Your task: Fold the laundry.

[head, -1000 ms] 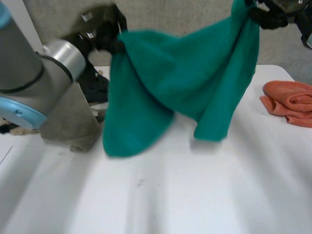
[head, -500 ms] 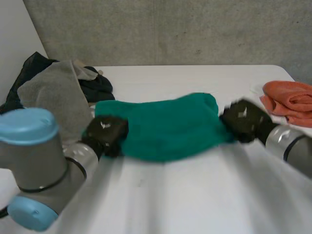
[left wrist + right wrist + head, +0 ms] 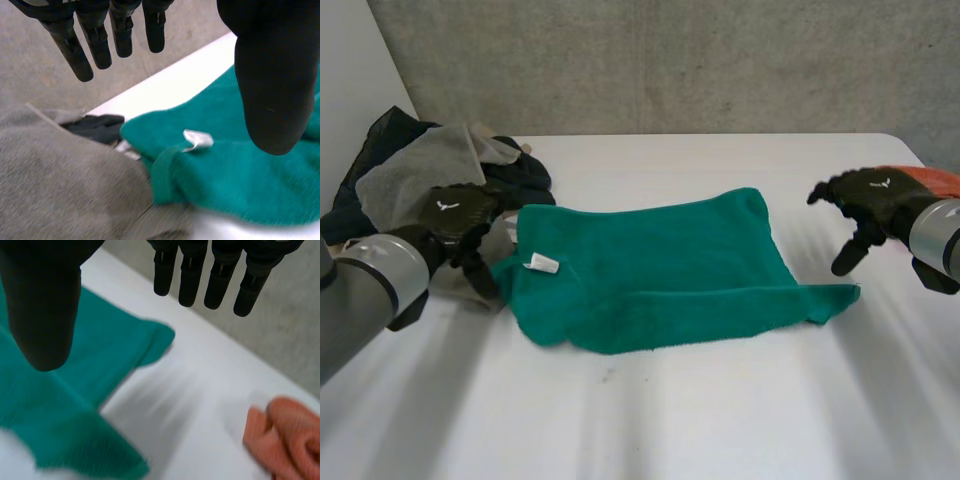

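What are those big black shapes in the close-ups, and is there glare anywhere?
Left wrist view: the left hand, its thumb near the camera, over the green terry towel; right wrist view: the right hand likewise; head view: no glare on the white table.

Bright, soft, even light across the white worktop, faint diffuse shadow along the near edge of the green towel

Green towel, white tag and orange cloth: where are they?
green towel (image 3: 660, 265), head view, its middle.
white tag (image 3: 197, 138), left wrist view, its middle.
orange cloth (image 3: 287, 440), right wrist view, a fold.
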Tool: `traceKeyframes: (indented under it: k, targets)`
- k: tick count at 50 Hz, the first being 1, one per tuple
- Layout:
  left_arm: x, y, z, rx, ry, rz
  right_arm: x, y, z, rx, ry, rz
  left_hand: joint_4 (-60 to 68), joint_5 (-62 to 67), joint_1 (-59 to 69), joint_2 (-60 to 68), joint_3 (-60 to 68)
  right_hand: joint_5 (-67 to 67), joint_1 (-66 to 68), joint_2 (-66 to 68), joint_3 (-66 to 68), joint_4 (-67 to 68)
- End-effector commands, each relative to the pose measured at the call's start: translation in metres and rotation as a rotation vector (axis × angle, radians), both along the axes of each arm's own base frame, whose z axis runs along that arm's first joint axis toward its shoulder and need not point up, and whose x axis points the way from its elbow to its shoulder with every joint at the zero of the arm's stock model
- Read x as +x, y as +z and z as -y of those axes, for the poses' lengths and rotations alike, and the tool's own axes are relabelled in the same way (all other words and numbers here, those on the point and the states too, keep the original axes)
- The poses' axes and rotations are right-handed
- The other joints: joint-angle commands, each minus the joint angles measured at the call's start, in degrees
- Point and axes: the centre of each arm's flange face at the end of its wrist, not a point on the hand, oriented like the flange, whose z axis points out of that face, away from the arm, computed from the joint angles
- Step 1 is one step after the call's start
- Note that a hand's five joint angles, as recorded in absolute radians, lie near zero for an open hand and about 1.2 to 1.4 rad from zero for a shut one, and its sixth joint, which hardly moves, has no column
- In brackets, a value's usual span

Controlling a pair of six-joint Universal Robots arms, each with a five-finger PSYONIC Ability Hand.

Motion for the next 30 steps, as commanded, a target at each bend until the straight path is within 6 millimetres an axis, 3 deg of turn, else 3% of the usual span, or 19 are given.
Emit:
traceKeyframes:
  k: [1, 18, 30]
  targets:
    - [0.015, -0.022, 0.026, 0.053, -0.088, 0.139, -0.010, -0.040, -0.002, 0.136, 0.026, -0.171, -1.43, -1.30, -2.14, -1.62, -2.16, 6.60, 4.25, 3.89, 4.89, 5.20]
    - [-0.018, -0.051, 0.060, 0.058, -0.230, 0.235, 0.008, -0.089, 0.001, -0.007, 0.078, -0.214, 3.96, 4.09, 3.24, 3.76, 3.22, 18.36, 16.01, 15.65, 16.65, 16.96]
    - [-0.045, -0.084, 0.064, 0.060, -0.290, 0.325, 0.007, -0.095, 0.007, -0.046, 0.068, -0.212, 7.14, 7.27, 6.43, 6.95, 6.41, 29.64, 27.29, 26.93, 27.93, 28.24]
